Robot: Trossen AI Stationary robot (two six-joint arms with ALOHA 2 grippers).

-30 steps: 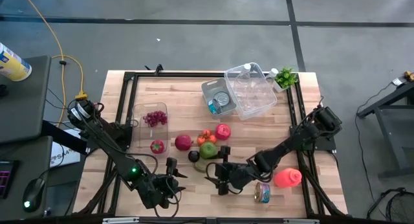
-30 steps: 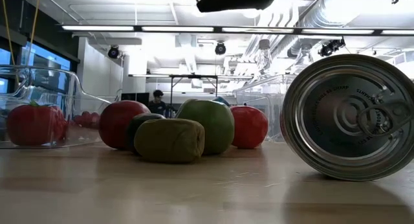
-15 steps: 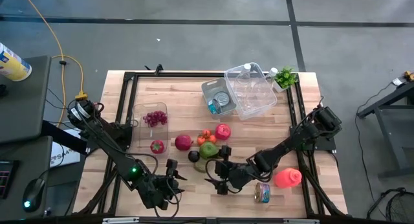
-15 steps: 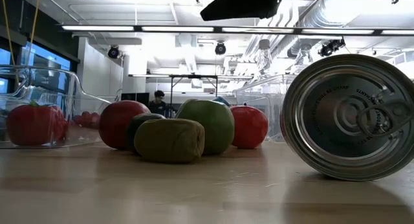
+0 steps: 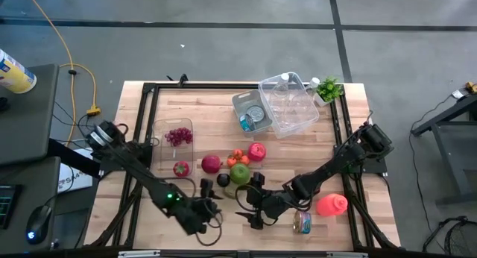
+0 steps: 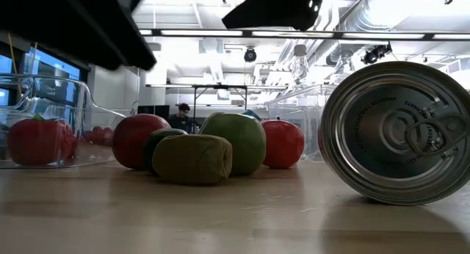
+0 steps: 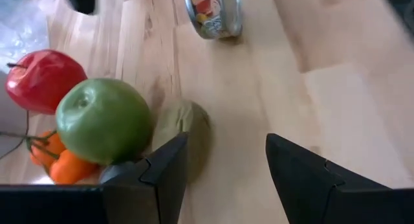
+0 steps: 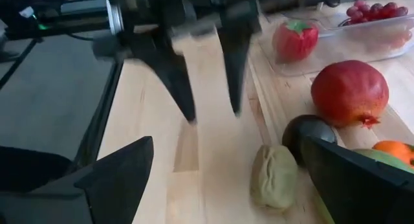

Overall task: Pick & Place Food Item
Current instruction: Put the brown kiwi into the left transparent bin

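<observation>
The left pincer (image 5: 209, 207) hangs low over the front of the bench (image 5: 223, 228), its fingers half open with nothing between them, just in front of the olive-green kiwi-like fruit (image 7: 187, 134). The right pincer (image 5: 252, 207) faces it from the other side, wide and also empty, so both sit near that fruit (image 8: 274, 177) without touching it.

Close behind the fruit are one dark avocado (image 8: 309, 134) and one green apple (image 5: 240, 173). Further back I count one pomegranate (image 5: 212, 164), one red apple (image 5: 257, 150) and a small cluster of orange tomatoes (image 5: 235, 156).

To the left of the pomegranate stands a clear tray (image 5: 173, 146) with one red pepper (image 5: 181, 168) and one bunch of dark grapes (image 5: 177, 136). Past the right pincer one tin can (image 5: 302, 222) lies on its side near the front edge, with a pink piece (image 5: 332, 205) beside it. At the back are a clear tub (image 5: 291, 105), a grey bin (image 5: 250, 113) and a green sprig (image 5: 328, 88).

Bare wood lies open in front of the fruit, between the two pincers; a black frame (image 5: 147, 101) borders the bench.
</observation>
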